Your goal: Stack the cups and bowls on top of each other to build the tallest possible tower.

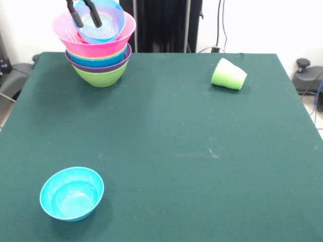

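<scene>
The tower point(101, 60) stands at the far left of the green table: a lime green bowl point(101, 76) at its base, then purple, blue and yellow rims, and a big pink bowl point(98, 46) on top. A pale blue bowl point(107, 22) leans tilted inside the pink one. My gripper point(85, 14) hangs over it, open, its two black fingers point(75, 15) apart, one on each side of the blue bowl's left rim. A light green cup point(228, 74) lies on its side at the far right. A small cyan bowl point(71, 193) sits upright at the near left.
The dark green table point(166, 146) ends close behind the tower. Black posts point(161, 25) and cables stand behind the far edge. Grey equipment shows off both side edges.
</scene>
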`<action>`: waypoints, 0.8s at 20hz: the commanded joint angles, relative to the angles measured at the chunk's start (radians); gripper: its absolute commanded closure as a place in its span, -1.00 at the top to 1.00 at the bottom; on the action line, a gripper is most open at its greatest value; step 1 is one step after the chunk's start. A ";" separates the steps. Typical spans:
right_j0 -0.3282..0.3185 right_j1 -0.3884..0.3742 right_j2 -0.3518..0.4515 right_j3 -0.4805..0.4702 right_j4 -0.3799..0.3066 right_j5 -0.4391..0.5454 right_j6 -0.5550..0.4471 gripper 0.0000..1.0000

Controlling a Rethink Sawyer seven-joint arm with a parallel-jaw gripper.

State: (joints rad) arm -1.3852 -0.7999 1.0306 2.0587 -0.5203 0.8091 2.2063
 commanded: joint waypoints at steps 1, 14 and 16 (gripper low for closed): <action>-0.039 -0.123 0.105 0.162 0.065 0.033 -0.166 1.00; -0.108 -0.221 0.206 0.265 0.153 0.033 -0.136 1.00; -0.089 -0.203 0.188 0.263 0.133 0.011 -0.124 1.00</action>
State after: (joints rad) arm -1.5375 -1.0279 1.1935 2.2290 -0.3639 0.8091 2.2063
